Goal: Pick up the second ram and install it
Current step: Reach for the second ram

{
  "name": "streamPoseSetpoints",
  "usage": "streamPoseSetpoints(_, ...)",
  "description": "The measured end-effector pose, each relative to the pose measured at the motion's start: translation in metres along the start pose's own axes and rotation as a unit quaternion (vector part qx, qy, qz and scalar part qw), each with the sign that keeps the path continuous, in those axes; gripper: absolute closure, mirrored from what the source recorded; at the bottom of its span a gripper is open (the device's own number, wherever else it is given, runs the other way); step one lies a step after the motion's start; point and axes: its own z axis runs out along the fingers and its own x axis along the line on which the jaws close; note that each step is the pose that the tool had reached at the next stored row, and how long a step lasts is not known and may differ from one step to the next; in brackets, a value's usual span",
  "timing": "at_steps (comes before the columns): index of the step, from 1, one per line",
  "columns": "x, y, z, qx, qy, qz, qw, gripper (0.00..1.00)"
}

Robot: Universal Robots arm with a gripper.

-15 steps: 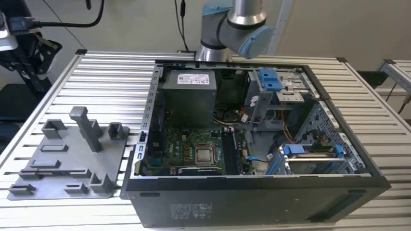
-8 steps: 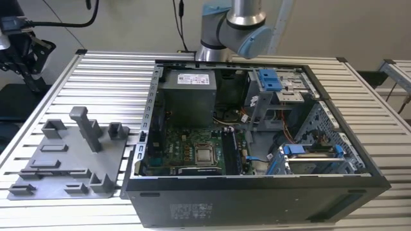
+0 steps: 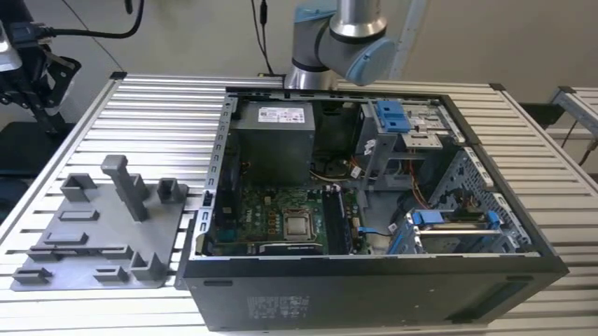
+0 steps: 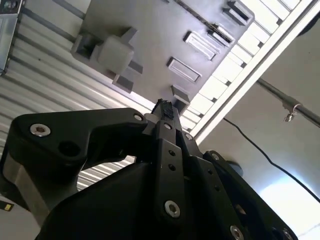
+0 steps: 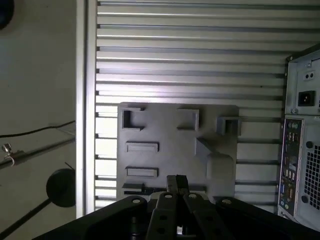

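The second ram looks like a thin dark strip [image 3: 82, 250] standing edge-on in a long holder near the front of the grey fixture plate [image 3: 98, 234], at the exterior view's left. The same strip [image 5: 137, 189] lies just past my fingertips in the first wrist view, and it runs as a dark line [image 4: 195, 14] in the second wrist view. My gripper [image 5: 176, 181] hangs high above the plate, well apart from the strip. Its black fingers meet at the tips [image 4: 165, 111], shut, with nothing visible between them. Green motherboard [image 3: 280, 220] with long black slots [image 3: 337, 224] lies inside the case.
The open computer case [image 3: 374, 210] fills the table's middle and right, its rear panel [image 5: 295, 165] facing the fixture plate. A tall grey post [image 3: 126, 185] and several brackets rise from the plate. The slatted table's edge [image 5: 85, 125] and the floor lie beyond the plate.
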Motion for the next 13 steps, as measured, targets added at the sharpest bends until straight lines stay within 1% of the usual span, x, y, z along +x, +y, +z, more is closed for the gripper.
streamPoseSetpoints(3,0.0001,-0.0005,0.0001,0.0000,0.0000,0.000,1.0000,0.89)
streamPoseSetpoints(5,0.0003,-0.0021,0.0001,0.0000,0.0000,0.000,1.0000,0.89)
streamPoseSetpoints(9,0.0018,-0.0068,0.0005,0.0000,0.0000,0.000,1.0000,0.89)
streamPoseSetpoints(13,0.0036,-0.0141,0.0010,0.0000,0.0000,0.000,1.0000,0.89)
